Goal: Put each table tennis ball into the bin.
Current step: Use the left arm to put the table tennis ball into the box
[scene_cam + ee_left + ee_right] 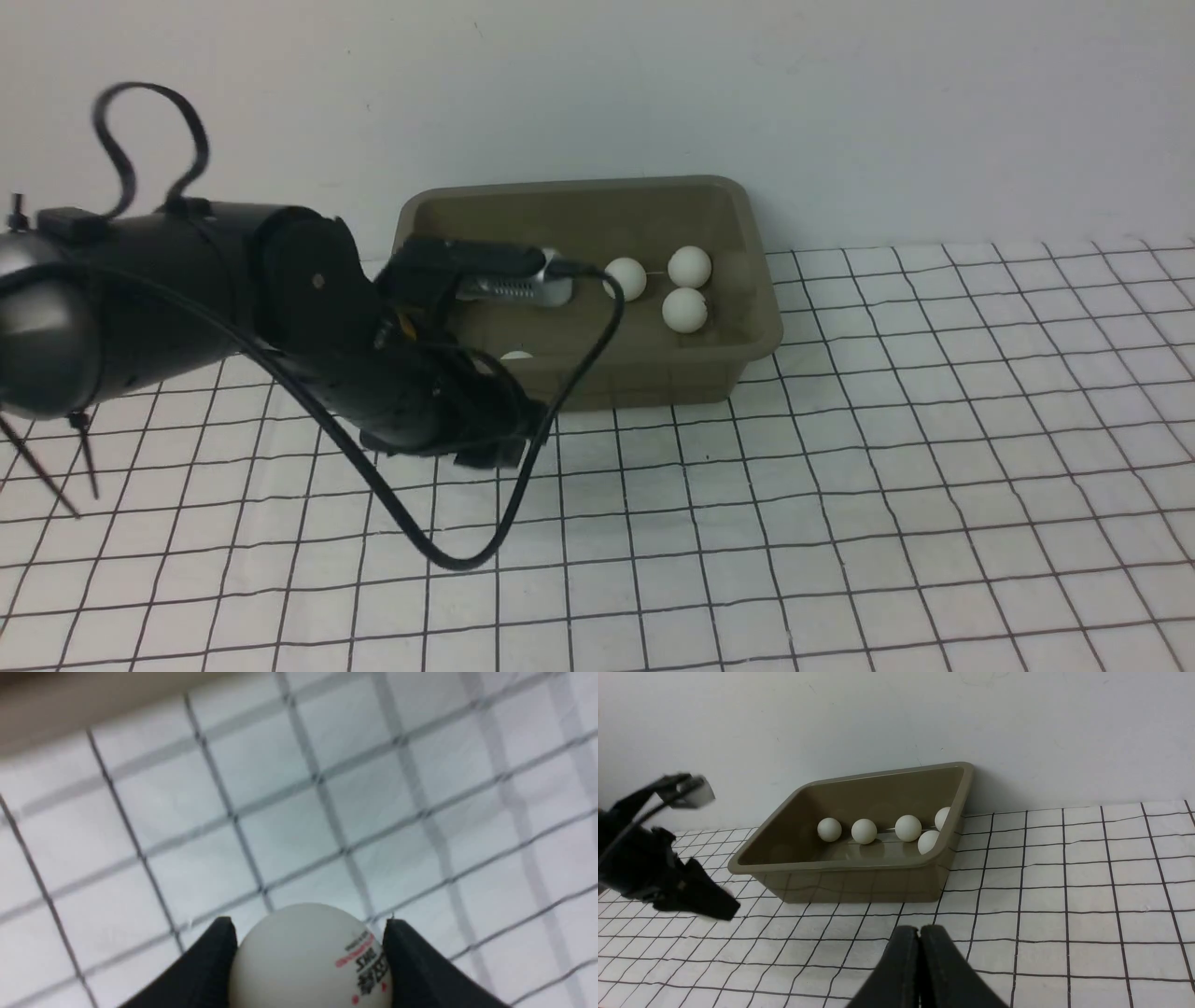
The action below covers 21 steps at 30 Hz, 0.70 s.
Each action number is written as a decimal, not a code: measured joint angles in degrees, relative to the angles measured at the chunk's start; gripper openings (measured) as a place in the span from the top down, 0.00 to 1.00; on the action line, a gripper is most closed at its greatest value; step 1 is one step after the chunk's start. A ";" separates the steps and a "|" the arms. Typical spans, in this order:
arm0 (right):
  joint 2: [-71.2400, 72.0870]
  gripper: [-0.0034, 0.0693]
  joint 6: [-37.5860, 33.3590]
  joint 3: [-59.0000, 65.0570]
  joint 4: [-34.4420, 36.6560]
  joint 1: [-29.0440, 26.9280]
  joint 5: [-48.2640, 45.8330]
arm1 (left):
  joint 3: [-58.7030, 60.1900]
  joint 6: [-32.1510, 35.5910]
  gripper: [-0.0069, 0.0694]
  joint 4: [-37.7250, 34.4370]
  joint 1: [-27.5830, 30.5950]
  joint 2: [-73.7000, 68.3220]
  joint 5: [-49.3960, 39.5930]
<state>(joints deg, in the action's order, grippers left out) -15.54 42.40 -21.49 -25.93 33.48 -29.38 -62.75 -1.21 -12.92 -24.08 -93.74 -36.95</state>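
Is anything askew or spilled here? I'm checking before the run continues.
Nothing stands out. The olive-grey plastic bin sits flat with six white balls inside; the left gripper grips another white ball over the checked cloth.

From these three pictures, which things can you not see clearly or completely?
- Front view: the left arm covers part of the bin, so its ball count is unsure there.
- Left wrist view: the held ball is cut off by the picture edge; its print is too blurred to read.
- Right wrist view: the left gripper is blurred; its ball does not show.
- Right wrist view: the right gripper is cut off below.
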 joint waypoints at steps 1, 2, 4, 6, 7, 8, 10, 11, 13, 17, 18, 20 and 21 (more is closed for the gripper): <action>0.00 0.98 0.00 0.00 0.00 0.00 0.00 | 0.00 0.02 0.45 -0.43 0.00 1.02 1.35; 0.00 0.98 0.00 0.00 0.00 0.00 0.00 | 0.00 0.07 0.45 -0.99 0.00 2.00 3.20; 0.00 0.98 0.00 0.00 0.06 0.00 0.00 | 0.00 0.07 0.45 -1.86 0.00 3.60 6.57; 0.00 0.98 0.00 0.00 0.12 0.00 0.00 | 0.00 0.13 0.45 -2.69 0.00 4.78 10.96; 0.00 0.98 0.00 0.00 0.18 0.00 0.00 | 0.00 0.18 0.45 -2.81 0.00 4.93 12.96; 0.00 0.98 0.00 0.00 0.18 0.00 0.00 | 0.00 0.26 0.45 -2.81 0.00 4.93 13.30; 0.00 0.98 0.00 0.00 0.18 0.00 0.00 | 0.02 0.67 0.45 -2.87 0.00 4.79 15.90; 0.00 0.98 0.00 0.00 0.18 0.00 0.00 | 0.08 0.91 0.45 -2.87 0.00 4.59 16.86; 0.00 0.98 0.00 0.00 0.18 0.00 0.00 | 0.14 1.74 0.45 -2.89 0.00 3.72 19.62; 0.00 0.98 0.00 0.00 0.18 0.00 0.00 | -0.03 3.18 0.45 -2.93 0.00 0.67 23.67; 0.00 0.98 0.00 0.00 0.18 0.00 0.00 | -0.35 3.31 0.45 -2.93 0.00 -0.03 23.79; 0.00 0.98 0.00 0.00 0.18 0.00 0.00 | -1.64 3.62 0.45 -2.93 0.00 -1.67 23.87; 0.00 0.98 0.00 0.00 0.18 0.00 0.00 | -2.15 3.73 0.45 -2.93 0.00 -2.41 23.87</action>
<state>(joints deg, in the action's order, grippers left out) -15.54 42.40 -21.49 -25.75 33.48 -29.38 -64.90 2.52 -15.85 -24.08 -96.15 -13.08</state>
